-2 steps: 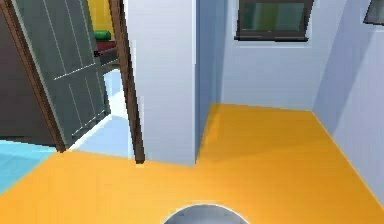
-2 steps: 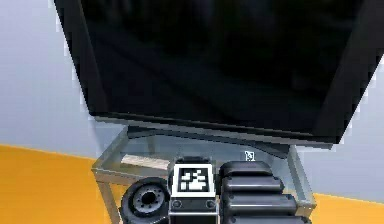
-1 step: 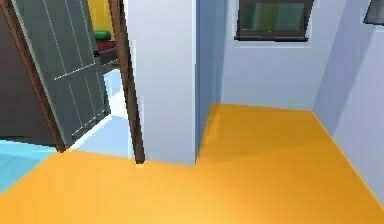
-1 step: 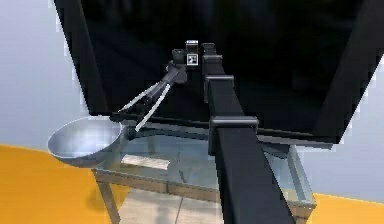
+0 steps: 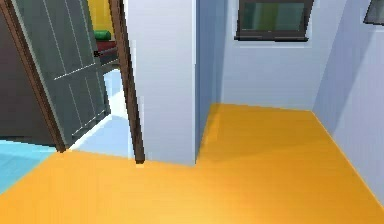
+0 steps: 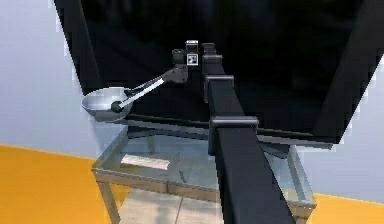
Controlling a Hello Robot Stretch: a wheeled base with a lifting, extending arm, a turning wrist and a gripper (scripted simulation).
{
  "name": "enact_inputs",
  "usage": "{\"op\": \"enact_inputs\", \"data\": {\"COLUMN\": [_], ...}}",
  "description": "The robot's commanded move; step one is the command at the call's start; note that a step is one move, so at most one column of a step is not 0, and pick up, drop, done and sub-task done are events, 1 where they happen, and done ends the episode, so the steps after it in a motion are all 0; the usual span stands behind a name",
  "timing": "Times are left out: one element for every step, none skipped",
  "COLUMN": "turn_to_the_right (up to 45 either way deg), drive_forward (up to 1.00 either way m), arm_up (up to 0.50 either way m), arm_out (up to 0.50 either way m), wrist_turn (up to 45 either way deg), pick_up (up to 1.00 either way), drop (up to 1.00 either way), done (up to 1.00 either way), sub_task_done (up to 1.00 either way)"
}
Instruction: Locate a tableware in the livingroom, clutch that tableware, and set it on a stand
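In the arm side view a grey bowl (image 6: 103,102) hangs at the far end of my gripper (image 6: 124,96), clear of every surface, so the gripper holds it. The dark arm (image 6: 232,120) rises from the bottom edge toward a large black television screen (image 6: 270,55). Below the bowl and the arm stands a glass-topped stand with a brown wooden frame (image 6: 130,178). The bowl hangs above the stand's left end, in front of the pale wall and the screen's left edge.
A flat pale object (image 6: 148,161) lies on the stand. In the forward view, orange floor (image 5: 240,160) runs to a pale wall with a dark window (image 5: 273,18). A white wall block (image 5: 160,70) stands beside a doorway with a dark grey door (image 5: 62,60) swung open.
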Motion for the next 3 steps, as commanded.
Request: {"op": "enact_inputs", "data": {"turn_to_the_right": [0.0, 0.0, 0.0], "drive_forward": [0.0, 0.0, 0.0], "arm_up": [0.0, 0.0, 0.0], "arm_out": [0.0, 0.0, 0.0], "wrist_turn": [45.0, 45.0, 0.0], "pick_up": [0.0, 0.0, 0.0], "drop": [0.0, 0.0, 1.0], "done": [0.0, 0.0, 0.0], "sub_task_done": [0.0, 0.0, 0.0]}}
